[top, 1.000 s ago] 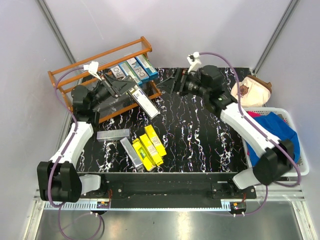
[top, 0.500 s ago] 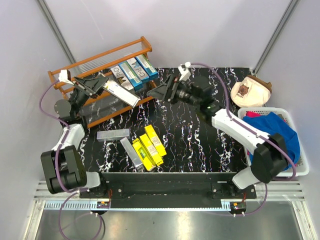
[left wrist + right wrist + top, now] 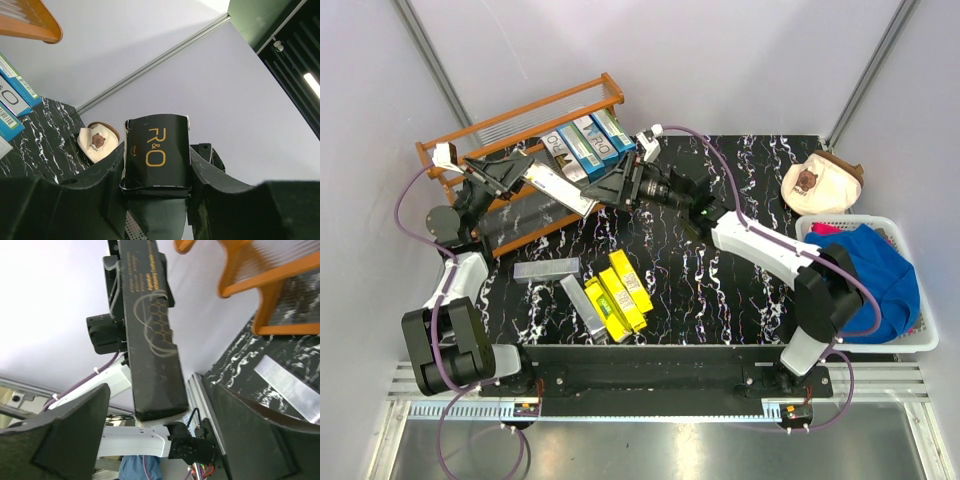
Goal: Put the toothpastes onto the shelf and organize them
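My left gripper (image 3: pixel 518 172) is shut on one end of a black R&O toothpaste carton (image 3: pixel 560 187) and holds it in the air in front of the orange-brown shelf (image 3: pixel 448 150). In the left wrist view the carton (image 3: pixel 159 150) sits tight between the fingers (image 3: pixel 112 172). My right gripper (image 3: pixel 604 189) is open, its jaws standing either side of the carton's free end (image 3: pixel 152 350) with gaps on both sides. Three blue-teal cartons (image 3: pixel 586 138) lie on the shelf. Three yellow cartons (image 3: pixel 618 290) and two silver-grey ones (image 3: pixel 546 268) lie on the black marble table.
A white basket (image 3: pixel 920 335) holding blue cloth stands at the right edge. A beige cap with a bear patch (image 3: pixel 822 182) lies at the back right, also showing in the left wrist view (image 3: pixel 97 141). The shelf's end post (image 3: pixel 272 285) is close to my right gripper.
My left arm swung back left, keeping the black carton. My right arm reached left across the table until its open jaws came around the carton's free end.
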Robot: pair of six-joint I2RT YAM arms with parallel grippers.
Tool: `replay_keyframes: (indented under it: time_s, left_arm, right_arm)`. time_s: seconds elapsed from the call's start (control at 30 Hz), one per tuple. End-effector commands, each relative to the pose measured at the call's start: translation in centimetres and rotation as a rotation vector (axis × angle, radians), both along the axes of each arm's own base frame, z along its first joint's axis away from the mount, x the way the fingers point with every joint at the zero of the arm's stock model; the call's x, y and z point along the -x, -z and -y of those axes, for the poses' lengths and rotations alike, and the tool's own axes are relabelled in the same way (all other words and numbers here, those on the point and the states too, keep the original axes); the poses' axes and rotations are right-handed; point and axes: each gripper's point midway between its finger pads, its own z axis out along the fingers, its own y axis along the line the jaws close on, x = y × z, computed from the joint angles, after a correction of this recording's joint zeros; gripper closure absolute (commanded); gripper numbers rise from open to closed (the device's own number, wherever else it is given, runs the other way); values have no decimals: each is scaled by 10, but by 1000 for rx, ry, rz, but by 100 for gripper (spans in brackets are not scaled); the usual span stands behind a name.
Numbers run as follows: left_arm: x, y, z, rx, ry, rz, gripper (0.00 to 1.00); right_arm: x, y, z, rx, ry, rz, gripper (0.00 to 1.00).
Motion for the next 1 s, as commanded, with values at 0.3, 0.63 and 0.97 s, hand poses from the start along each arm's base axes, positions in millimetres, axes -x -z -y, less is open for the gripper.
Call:
replay_keyframes:
  time_s: [0.3,0.63,0.97]
  left_arm:
    - [6,-10,-3,-9,-35,60,73]
    - [3,-8,-5,-2,-52,50,72]
    - [0,-5,-3,-52,-53,24,31]
  right_arm:
    - [31,-42,-16,-127,-159,88,24]
    - [37,-38,-17,-132,-192,78,51]
    - [37,-43,-15,-125,-183,90,68]
